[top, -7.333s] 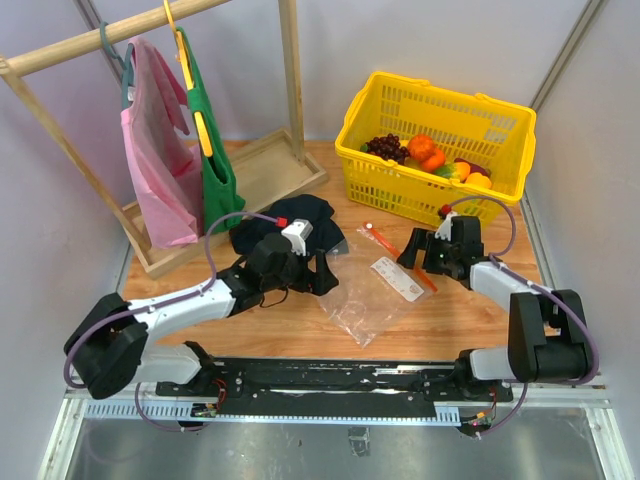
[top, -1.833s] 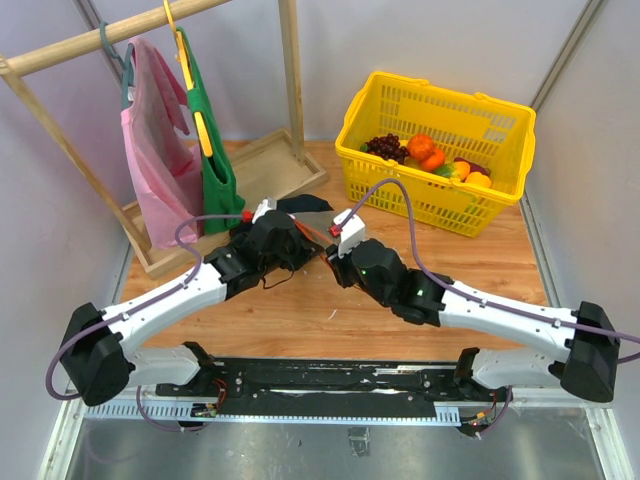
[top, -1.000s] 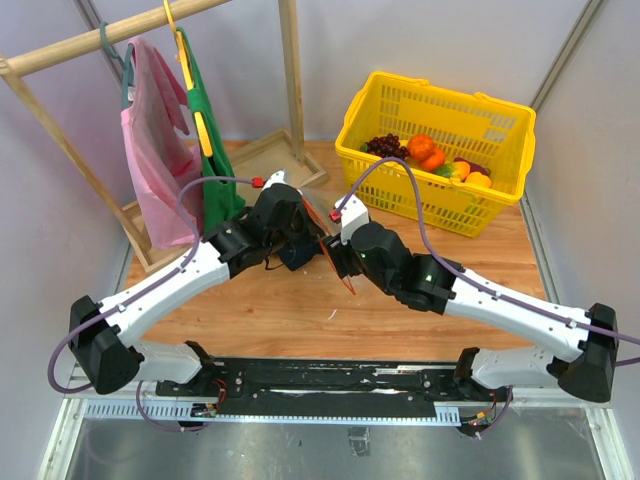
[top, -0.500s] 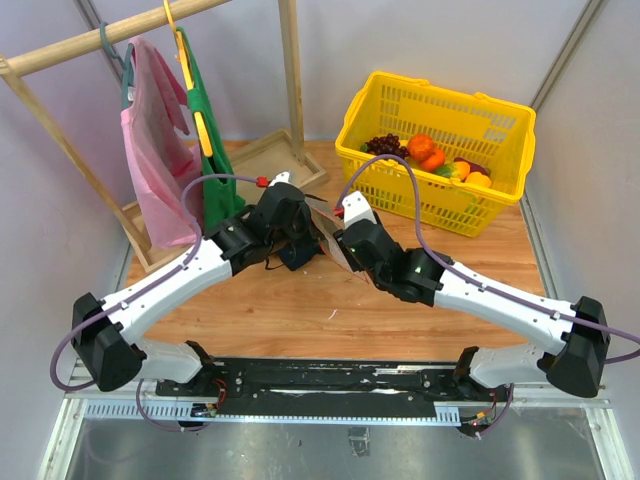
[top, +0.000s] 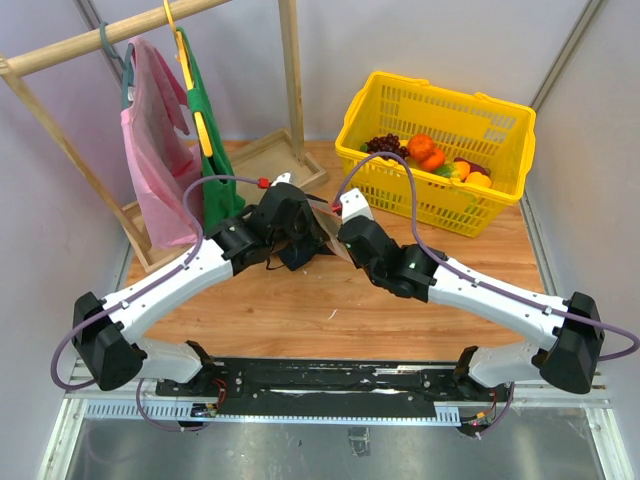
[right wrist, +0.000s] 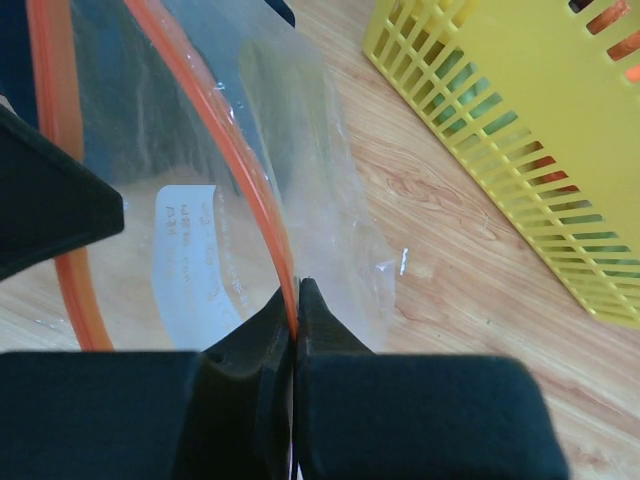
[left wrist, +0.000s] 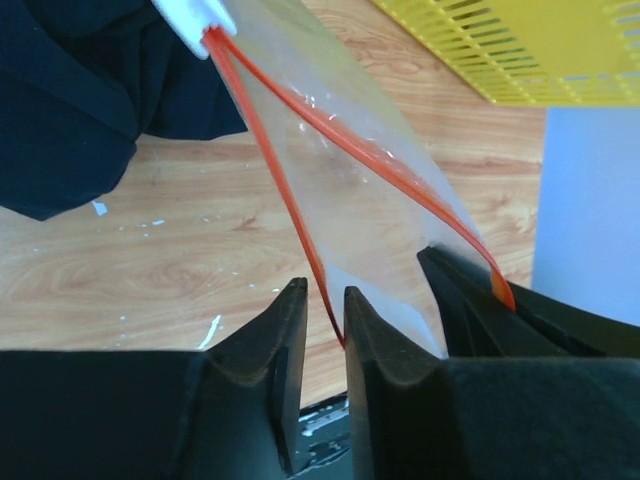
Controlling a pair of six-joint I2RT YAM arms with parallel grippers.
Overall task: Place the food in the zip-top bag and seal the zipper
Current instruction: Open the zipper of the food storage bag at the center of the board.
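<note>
The clear zip-top bag [right wrist: 300, 180] hangs above the table between my two grippers, its mouth spread apart. Its orange-red zipper [left wrist: 350, 140] splits into two strips that meet at a white tab [left wrist: 195, 15]. My right gripper [right wrist: 296, 292] is shut on one strip, beside the bag's white label [right wrist: 195, 260]. My left gripper [left wrist: 324, 292] stands slightly open, with the other strip running loose through the narrow gap. In the top view both grippers meet at mid-table, left gripper [top: 312, 232] and right gripper [top: 338, 232]. The food [top: 430, 155] lies in the yellow basket.
The yellow basket [top: 400, 200] stands at the back right, close to the right arm's cable. A dark cloth [left wrist: 80, 100] lies under the left gripper. A wooden rack [top: 292, 70] with a pink bag [top: 160, 160] and a green bag [top: 215, 160] fills the back left.
My right gripper has shut on a zipper strip. My left gripper's jaws have closed to a narrow gap. Both arms have risen, the bag's mouth pulled wider.
</note>
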